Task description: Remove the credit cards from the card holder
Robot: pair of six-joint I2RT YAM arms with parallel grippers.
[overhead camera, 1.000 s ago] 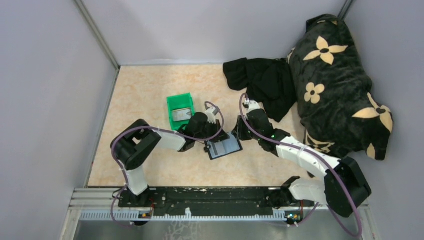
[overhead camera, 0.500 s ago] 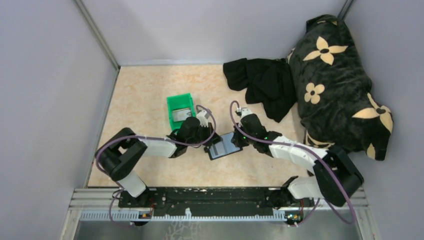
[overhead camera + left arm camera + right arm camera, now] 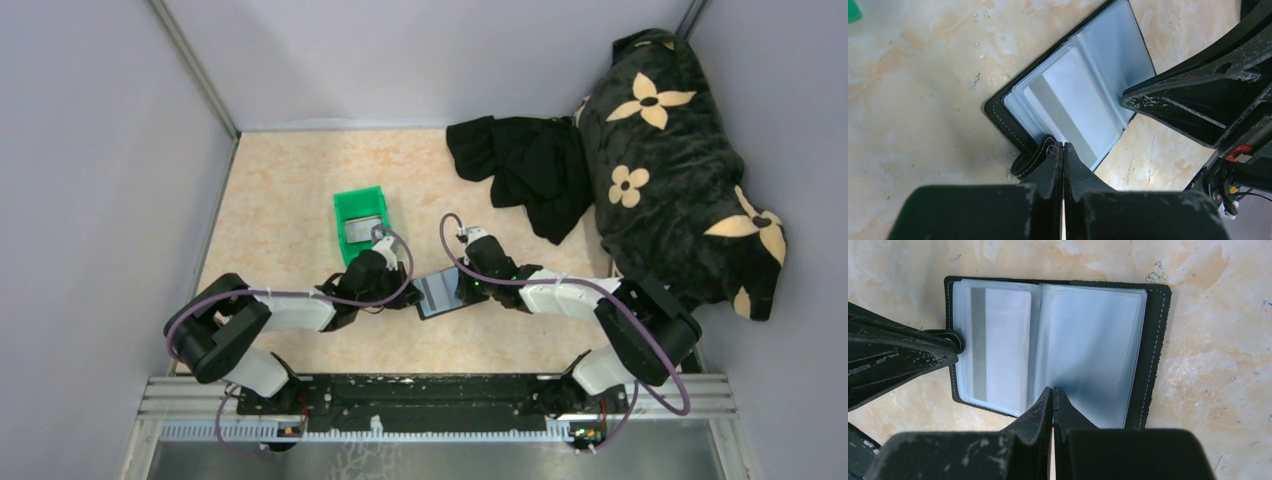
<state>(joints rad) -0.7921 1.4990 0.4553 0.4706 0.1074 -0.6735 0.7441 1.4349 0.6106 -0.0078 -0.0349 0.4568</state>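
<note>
Soft, even overhead light leaves faint shadows on the beige marbled desk (image 3: 290,190). The black bifold card holder (image 3: 1088,340) is sharp with a mild sheen. The left tool (image 3: 1063,146) and right tool (image 3: 1053,390) blur near the lens.

Left fingers (image 3: 1045,175) cover the card holder's (image 3: 1098,75) tab end; bin (image 3: 341,213) contents indistinct.
</note>
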